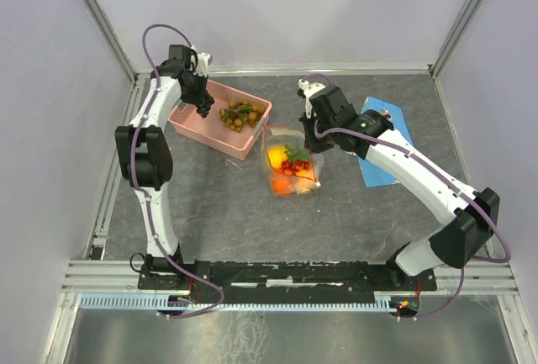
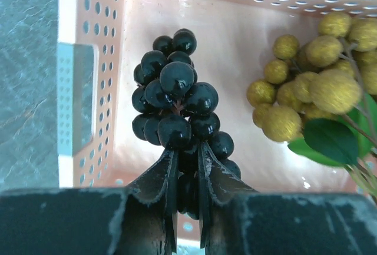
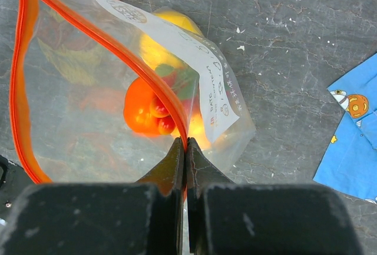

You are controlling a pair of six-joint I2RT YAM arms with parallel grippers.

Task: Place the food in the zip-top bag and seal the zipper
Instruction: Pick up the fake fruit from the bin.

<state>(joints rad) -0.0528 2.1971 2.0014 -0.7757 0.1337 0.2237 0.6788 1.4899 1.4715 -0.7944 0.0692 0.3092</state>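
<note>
The grey table (image 1: 218, 204) bears the pink basket (image 1: 195, 120) at back left. Just beside it is the zip-top bag (image 3: 88, 108), mouth open, with my right gripper (image 3: 185, 143) pinched tight on its red zipper (image 3: 106, 46). Inside lie a lemon (image 3: 171, 22), an orange (image 3: 138, 111) and cherries (image 1: 294, 164). My left gripper (image 2: 187, 148) clamps a dark grape bunch (image 2: 177, 99) within the basket, beside the brownish-green grapes (image 2: 312, 84).

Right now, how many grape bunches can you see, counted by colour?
Black bunch: 1
Golden bunch: 1
Total: 2
</note>
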